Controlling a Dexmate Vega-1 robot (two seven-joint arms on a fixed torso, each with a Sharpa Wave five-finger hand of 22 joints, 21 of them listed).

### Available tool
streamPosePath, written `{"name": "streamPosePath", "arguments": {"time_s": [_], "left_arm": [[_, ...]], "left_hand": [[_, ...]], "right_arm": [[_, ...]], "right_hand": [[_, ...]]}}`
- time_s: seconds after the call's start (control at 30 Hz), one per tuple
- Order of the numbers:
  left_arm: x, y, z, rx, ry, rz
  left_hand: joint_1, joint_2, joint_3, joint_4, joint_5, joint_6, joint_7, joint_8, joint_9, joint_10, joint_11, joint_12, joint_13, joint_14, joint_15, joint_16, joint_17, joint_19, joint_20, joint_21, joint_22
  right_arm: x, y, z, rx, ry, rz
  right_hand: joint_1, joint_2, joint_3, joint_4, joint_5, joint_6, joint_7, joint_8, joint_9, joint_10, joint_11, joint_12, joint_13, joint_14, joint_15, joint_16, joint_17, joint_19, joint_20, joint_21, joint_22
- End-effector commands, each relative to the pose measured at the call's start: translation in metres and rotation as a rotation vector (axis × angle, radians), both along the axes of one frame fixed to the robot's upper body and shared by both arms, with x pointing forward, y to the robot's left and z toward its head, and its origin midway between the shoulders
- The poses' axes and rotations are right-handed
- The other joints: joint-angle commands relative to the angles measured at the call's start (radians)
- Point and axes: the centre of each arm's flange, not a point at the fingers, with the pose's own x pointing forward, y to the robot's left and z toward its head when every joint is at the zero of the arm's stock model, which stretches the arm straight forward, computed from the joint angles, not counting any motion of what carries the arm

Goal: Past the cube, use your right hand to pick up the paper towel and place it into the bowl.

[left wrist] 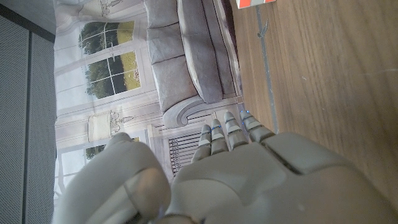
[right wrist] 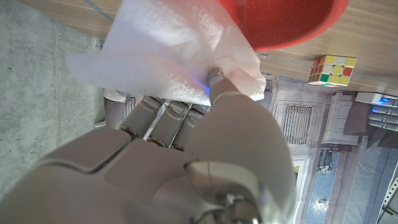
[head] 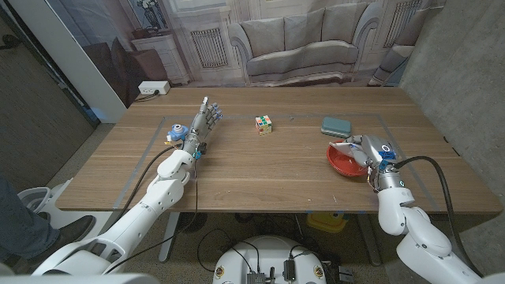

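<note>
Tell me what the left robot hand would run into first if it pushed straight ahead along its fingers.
Nothing on the table, as far as the head view shows: the left robot hand points toward the table's far edge. The cube sits off to its side, out of that line. Depth is uncertain.

Right hand [head: 368, 151] pinching paper towel [right wrist: 168, 56], left hand [head: 203, 122] empty, fingers extended over table

No text, label, brand or number can be read anywhere: the cube [head: 263, 124] carries only coloured squares (no print), and the bowl [head: 346, 160] is plain red.
</note>
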Motion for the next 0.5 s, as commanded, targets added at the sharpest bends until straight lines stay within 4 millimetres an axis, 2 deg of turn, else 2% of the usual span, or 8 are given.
{"name": "streamPosePath", "arguments": {"time_s": [0.03,0.5], "left_arm": [[0.0022,-0.0002,-0.0019,-0.006,0.002,0.002],[0.0056,-0.001,-0.0006,-0.011,-0.001,-0.012]], "left_hand": [[0.004,0.006,-0.004,0.003,-0.003,0.008,0.003,0.0,0.003,0.005,0.001,-0.004,0.002,0.01,0.001,-0.003,0.002,0.004,0.006,-0.001,0.006],[0.005,0.007,-0.006,0.003,-0.003,0.009,0.004,0.0,0.003,0.005,-0.003,-0.004,0.002,0.011,0.001,-0.003,0.002,0.004,0.007,0.0,0.006]], "right_arm": [[0.0087,-0.003,-0.004,0.009,0.047,-0.012],[0.0136,0.0026,-0.0071,0.01,0.108,-0.01]], "right_hand": [[0.001,0.006,-0.008,-0.001,0.006,0.009,-0.002,-0.001,0.003,0.008,0.001,-0.004,0.005,0.008,-0.041,-0.006,0.005,-0.006,-0.122,0.011,0.002],[-0.002,0.006,-0.01,0.001,0.007,0.007,-0.006,-0.003,0.003,0.007,0.001,-0.008,0.006,0.003,-0.041,-0.011,0.004,-0.017,-0.121,0.015,-0.002]]}}
